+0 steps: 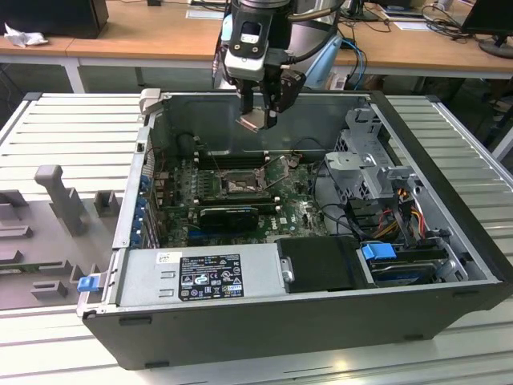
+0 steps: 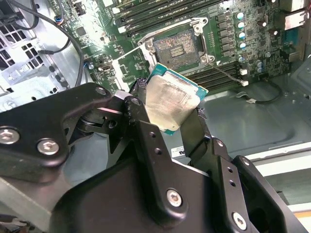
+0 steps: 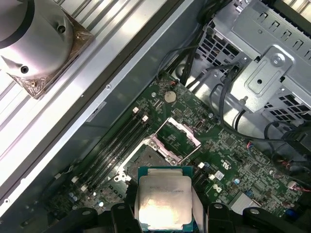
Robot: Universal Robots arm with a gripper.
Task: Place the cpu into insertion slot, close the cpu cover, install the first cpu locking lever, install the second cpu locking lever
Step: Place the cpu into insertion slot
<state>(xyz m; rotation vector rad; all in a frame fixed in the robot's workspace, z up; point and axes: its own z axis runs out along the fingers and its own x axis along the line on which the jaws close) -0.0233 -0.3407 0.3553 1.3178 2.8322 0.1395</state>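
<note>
The gripper (image 1: 258, 119) hangs over the far side of the open computer case (image 1: 449, 241). Its two black fingers (image 2: 146, 126) are set wide on the edges of the cpu (image 2: 171, 99), which is held tilted, silvery face outward, well above the board.

Lower down, the insertion slot (image 1: 239, 184) lies bare on the green motherboard (image 1: 300, 212), and the cpu cover (image 3: 179, 132) stands swung up beside it. Long black memory slots (image 1: 228, 159) run just beyond the socket on its far side. A black card (image 1: 228, 215) lies on its near side.

Toward the exterior view's right, a grey metal drive cage (image 1: 365, 160) and a tangle of cables (image 1: 397, 208) crowd the board.

The power supply (image 1: 200, 273) along the near wall carries a black-and-white label (image 1: 210, 277); I cannot make out its print.

In the first wrist view the held chip overlaps one edge of the socket, hiding it.
</note>
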